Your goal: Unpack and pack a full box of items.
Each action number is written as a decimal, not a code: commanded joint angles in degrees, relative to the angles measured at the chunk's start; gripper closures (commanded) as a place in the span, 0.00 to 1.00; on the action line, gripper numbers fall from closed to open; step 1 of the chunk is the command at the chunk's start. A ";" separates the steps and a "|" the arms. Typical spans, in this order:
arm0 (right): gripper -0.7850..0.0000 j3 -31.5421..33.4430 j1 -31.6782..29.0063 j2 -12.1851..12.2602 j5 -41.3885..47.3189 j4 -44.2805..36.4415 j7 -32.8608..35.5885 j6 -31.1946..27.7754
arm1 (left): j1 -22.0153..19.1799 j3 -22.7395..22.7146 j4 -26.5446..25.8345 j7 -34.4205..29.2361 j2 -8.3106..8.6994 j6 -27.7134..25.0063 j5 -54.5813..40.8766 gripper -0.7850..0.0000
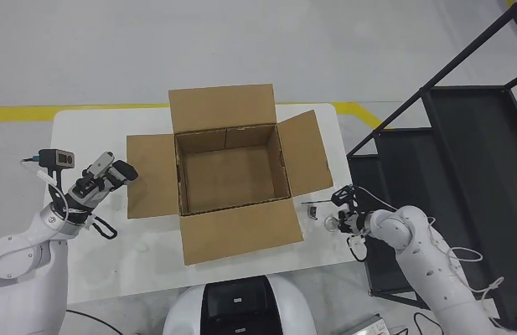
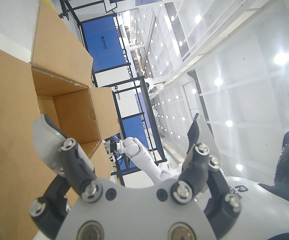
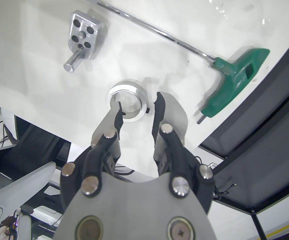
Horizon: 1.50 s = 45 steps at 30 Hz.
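The box (image 1: 233, 176) stood mid-table (image 1: 90, 134), all four flaps folded out. From above, my left claw (image 1: 116, 172) hung beside the left flap. Its wrist view confirmed the fingers (image 2: 44, 131) were spread and gripping nothing. My right claw (image 3: 138, 108) was down at the table's right edge, near the right flap. Its wrist view told apart the parts lying there: a ring (image 3: 131, 91), a drilled block (image 3: 84, 34) with a pin, and a green T-handle key (image 3: 237, 76). The fingers were spread astride the ring's wall, one tip in the bore.
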 commanded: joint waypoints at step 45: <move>1.00 23.26 -16.71 2.65 13.71 -29.91 -18.40 -5.78 | 0.00 0.00 0.00 0.00 0.00 0.00 0.00 0.00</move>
